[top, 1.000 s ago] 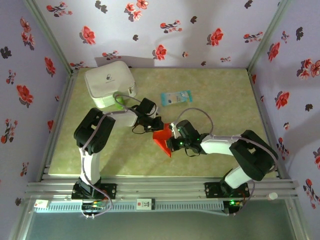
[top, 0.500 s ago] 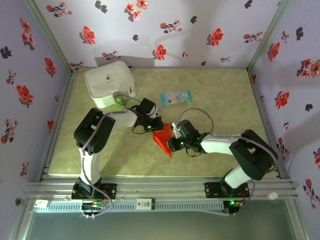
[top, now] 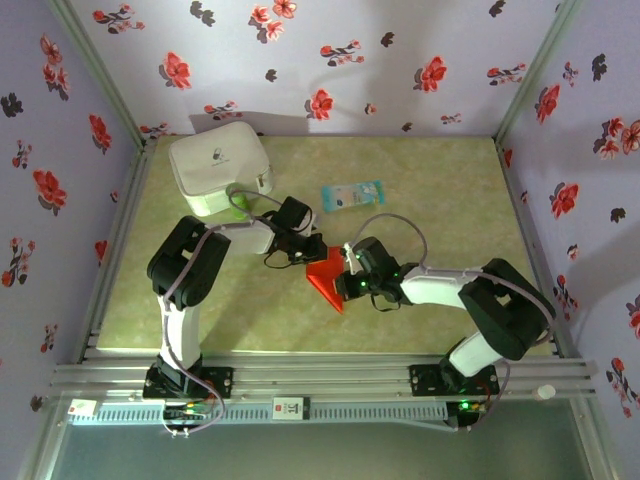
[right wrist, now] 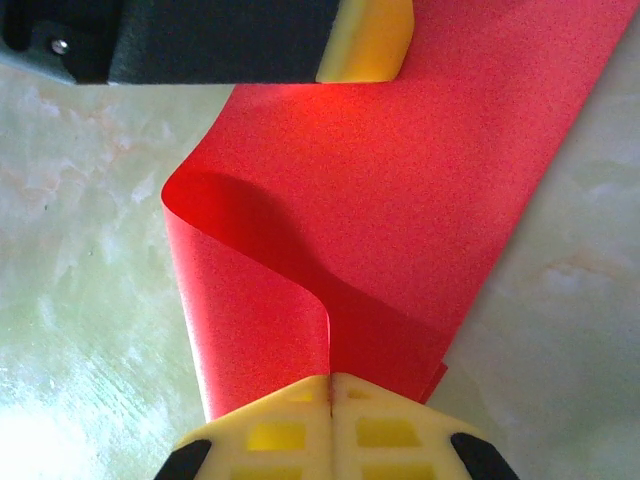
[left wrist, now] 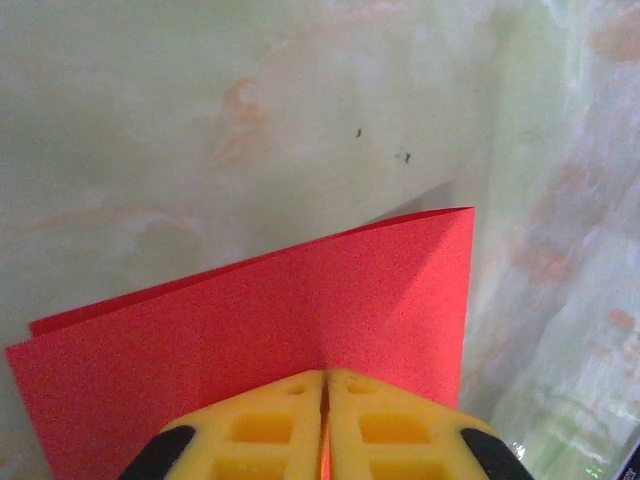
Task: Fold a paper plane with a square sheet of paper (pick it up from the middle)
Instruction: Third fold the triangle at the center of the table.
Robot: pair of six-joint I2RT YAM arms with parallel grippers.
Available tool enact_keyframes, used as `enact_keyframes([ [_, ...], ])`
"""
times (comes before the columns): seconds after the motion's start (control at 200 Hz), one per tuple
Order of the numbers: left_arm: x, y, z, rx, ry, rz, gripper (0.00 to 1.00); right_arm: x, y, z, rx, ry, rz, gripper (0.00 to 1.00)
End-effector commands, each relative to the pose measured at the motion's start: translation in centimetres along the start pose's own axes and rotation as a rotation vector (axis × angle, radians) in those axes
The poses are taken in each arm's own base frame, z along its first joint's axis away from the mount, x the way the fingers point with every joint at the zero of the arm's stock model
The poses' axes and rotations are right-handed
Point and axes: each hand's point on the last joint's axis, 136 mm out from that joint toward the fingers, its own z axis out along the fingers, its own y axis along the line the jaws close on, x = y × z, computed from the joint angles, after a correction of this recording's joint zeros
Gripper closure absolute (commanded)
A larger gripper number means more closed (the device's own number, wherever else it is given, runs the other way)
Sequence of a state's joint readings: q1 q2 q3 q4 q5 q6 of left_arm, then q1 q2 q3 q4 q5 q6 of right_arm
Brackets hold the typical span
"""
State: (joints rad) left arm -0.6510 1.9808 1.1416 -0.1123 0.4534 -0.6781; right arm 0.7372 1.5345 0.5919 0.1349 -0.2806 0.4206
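Red square sheet of paper (top: 326, 276), at table (top: 440, 200) centre, doubled over, with a corner folded on a slant to a point; left gripper (top: 312, 252) clamped on its 11 o'clock edge, right gripper (top: 347, 272) on its 3 o'clock edge; wing folds judged outstanding.

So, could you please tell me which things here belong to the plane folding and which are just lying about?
Job in hand: thin bright red paper sheet, partly folded; left arm's fingers and right arm's fingers, both pinching it.
Lying about: white boxy case; pale blue rectangular packet.
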Motion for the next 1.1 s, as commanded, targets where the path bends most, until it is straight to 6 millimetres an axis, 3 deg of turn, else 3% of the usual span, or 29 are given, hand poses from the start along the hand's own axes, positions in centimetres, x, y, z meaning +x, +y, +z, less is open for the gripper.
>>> enact_keyframes([
  [0.0, 2.41, 2.73, 0.84, -0.091, 0.056, -0.047, 0.90, -0.88, -0.26, 0.14, 0.015, -0.011, 0.014, 1.00],
  [1.095, 2.34, 2.73, 0.82, -0.087, 0.048, -0.050, 0.90, -0.06, -1.03, 0.75, 0.045, 0.024, 0.033, 1.00],
])
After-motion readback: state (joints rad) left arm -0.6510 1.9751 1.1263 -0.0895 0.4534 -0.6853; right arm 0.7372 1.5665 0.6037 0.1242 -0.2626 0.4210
